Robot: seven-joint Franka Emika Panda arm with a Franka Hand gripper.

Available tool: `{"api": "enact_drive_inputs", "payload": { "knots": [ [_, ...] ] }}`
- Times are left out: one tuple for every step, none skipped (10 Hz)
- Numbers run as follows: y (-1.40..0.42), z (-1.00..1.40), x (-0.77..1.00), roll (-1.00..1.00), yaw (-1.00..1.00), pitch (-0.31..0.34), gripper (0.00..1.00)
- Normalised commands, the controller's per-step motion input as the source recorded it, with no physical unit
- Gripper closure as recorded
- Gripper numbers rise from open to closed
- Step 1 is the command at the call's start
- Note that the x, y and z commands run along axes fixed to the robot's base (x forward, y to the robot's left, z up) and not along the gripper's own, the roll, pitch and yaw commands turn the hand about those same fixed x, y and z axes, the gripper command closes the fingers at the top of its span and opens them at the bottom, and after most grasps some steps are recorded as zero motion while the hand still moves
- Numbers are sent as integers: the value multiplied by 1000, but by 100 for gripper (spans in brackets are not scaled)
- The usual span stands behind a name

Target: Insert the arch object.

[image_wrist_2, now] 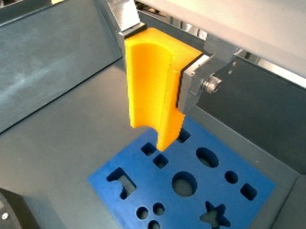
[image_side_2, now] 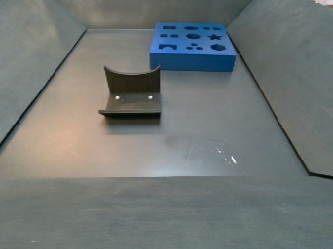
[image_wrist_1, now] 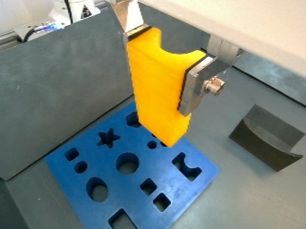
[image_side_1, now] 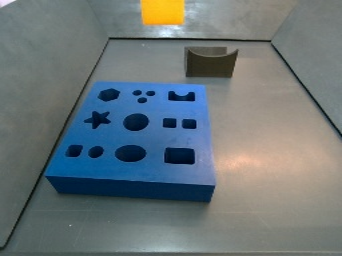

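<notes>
My gripper (image_wrist_1: 164, 63) is shut on a tall orange block (image_wrist_1: 156, 85) with a half-round notch cut along one side, the arch object. It hangs upright between the silver fingers (image_wrist_1: 195, 85), well above the blue board (image_wrist_1: 134, 182). Both wrist views show it, the second from its notched side (image_wrist_2: 153, 80). In a side view only its lower end (image_side_1: 163, 10) shows at the upper edge, behind the board (image_side_1: 134, 172); the gripper itself is out of that picture. The board has several shaped holes, one of them arch-shaped (image_side_1: 181, 95).
The dark fixture (image_side_1: 210, 62) stands on the grey floor beyond the board, also seen in a side view (image_side_2: 130, 92) and a wrist view (image_wrist_1: 269, 134). Grey walls (image_wrist_1: 60, 89) enclose the floor on all sides. The board lies against the far end in a side view (image_side_2: 193, 60).
</notes>
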Motion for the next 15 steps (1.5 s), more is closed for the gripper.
{"api": "enact_drive_inputs", "payload": {
  "knots": [
    [266, -803, 246, -176, -111, 47, 100],
    [300, -880, 309, -137, -54, 30, 100],
    [300, -923, 200, -119, -26, 9, 100],
    [140, -917, 14, -91, -54, 0, 100],
    [169, -720, 20, -91, -60, 0, 100],
    [266, -677, 11, -237, -43, -71, 100],
    [269, -603, 29, -270, -49, -83, 100],
    [331, -543, 80, -303, -100, -51, 100],
    [294, -566, 177, -289, -143, 0, 100],
    [180, -431, 234, -126, -94, 30, 100],
    [151, -363, 220, -53, -74, 57, 100],
    [83, -331, 140, -27, -49, 23, 100],
    [11, -334, 174, -17, -14, 26, 100],
    [29, -374, 206, -26, -20, 21, 100],
    [23, -409, 217, 0, 0, 29, 100]
  ]
}}
